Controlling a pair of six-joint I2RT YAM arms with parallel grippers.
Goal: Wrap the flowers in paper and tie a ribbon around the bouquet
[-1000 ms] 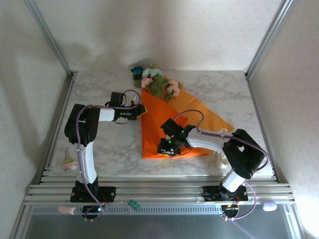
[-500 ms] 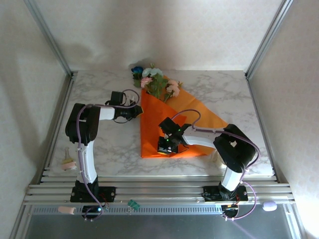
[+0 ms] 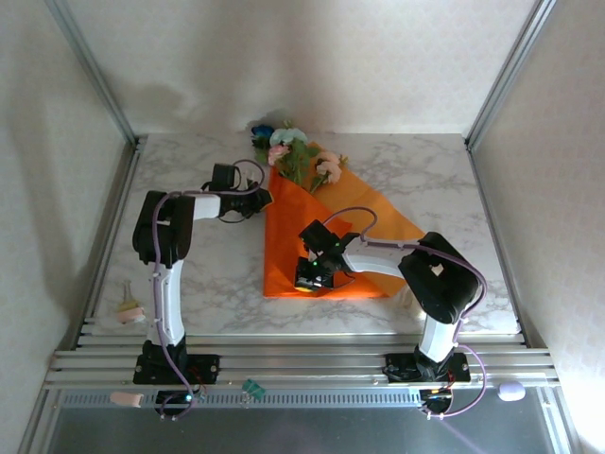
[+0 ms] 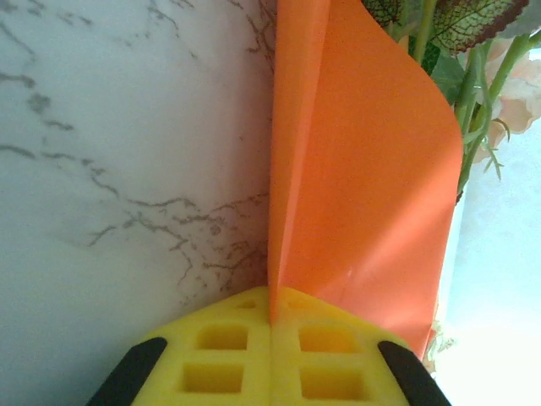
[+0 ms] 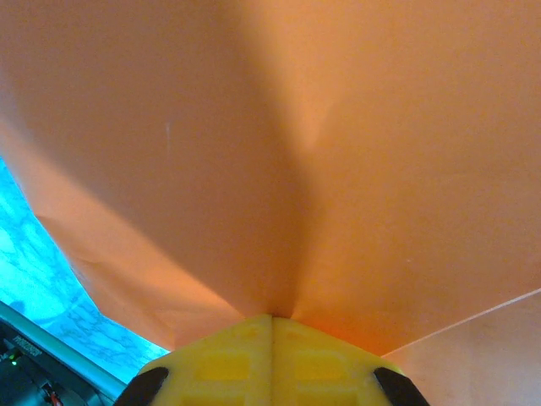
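Left gripper (image 4: 270,298) is pressed together on the paper (image 3: 284,248) at its left edge, close to the flowers (image 3: 299,157), and my right gripper (image 5: 272,320) pinches the fold near the sheet's lower end (stems hidden under the orange). Wrap looks roughly half done to me: the sheet is folded over on the table (image 3: 189,175), the cone isn't closed, and the ribbon tie is all still left. Versus a second ago, the paper's near-left corner has slid left with my right gripper, and my left one has crept toward the blooms.

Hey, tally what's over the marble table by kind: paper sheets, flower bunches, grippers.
Orange paper sheets: 1
Bunches of flowers: 1
Grippers: 2, left gripper and right gripper, both shut on the paper
Total: 4
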